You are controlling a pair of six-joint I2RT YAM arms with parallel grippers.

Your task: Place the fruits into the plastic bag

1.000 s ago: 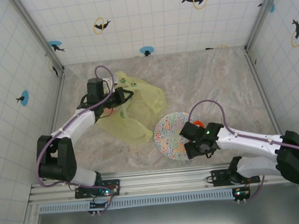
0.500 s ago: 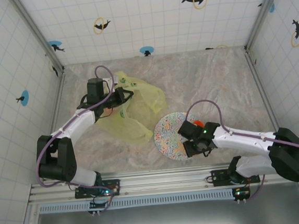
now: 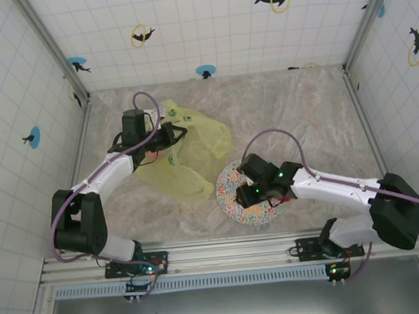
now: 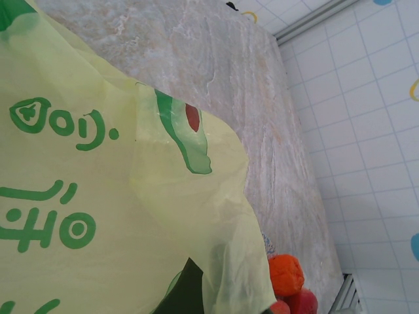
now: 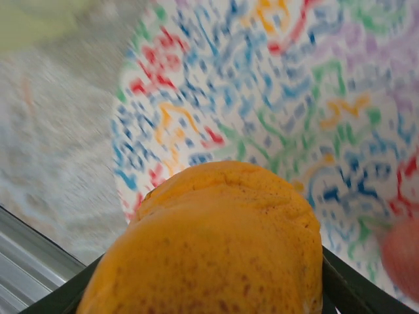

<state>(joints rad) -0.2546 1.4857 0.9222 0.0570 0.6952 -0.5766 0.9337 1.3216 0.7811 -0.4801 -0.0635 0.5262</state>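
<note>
**Right arm has the orange fruit, bag mouth is the risk**

Marbled tabletop (image 3: pixel 301 112), tiled walls all round.

- Right gripper (image 3: pixel 251 195) is over the speckled plate (image 3: pixel 227 179). Its jaws are part-closed on an orange fruit (image 5: pixel 216 242), with a dark finger (image 5: pixel 59 297) against each flank. I read that as a grip.
- A red fruit (image 5: pixel 400 252) sits on the plate just right of those fingers.
- Left gripper (image 3: pixel 174 134) is closed tight at the near edge of the plastic bag (image 3: pixel 201 139). The film drapes right in front of its camera, so I judge it is pinching the bag.
- The rest of the bag lies slack on the table ahead of and below that hand, well left of the right gripper.
- Past the bag's edge, the left wrist view picks up a bumpy orange-red fruit (image 4: pixel 286 275).

Risks, my read:
- I can't make out a bag opening in any view. If the film is pinched flat, the fruit lands on top and rolls off.
- The fruit is round and held low on its sides, so it could squirt out during a quick swing.
- The bag is thin, and the right fingers could snag it and pull it out of the left pinch.
- The red fruit is close enough to get clipped on lift-off.
</note>
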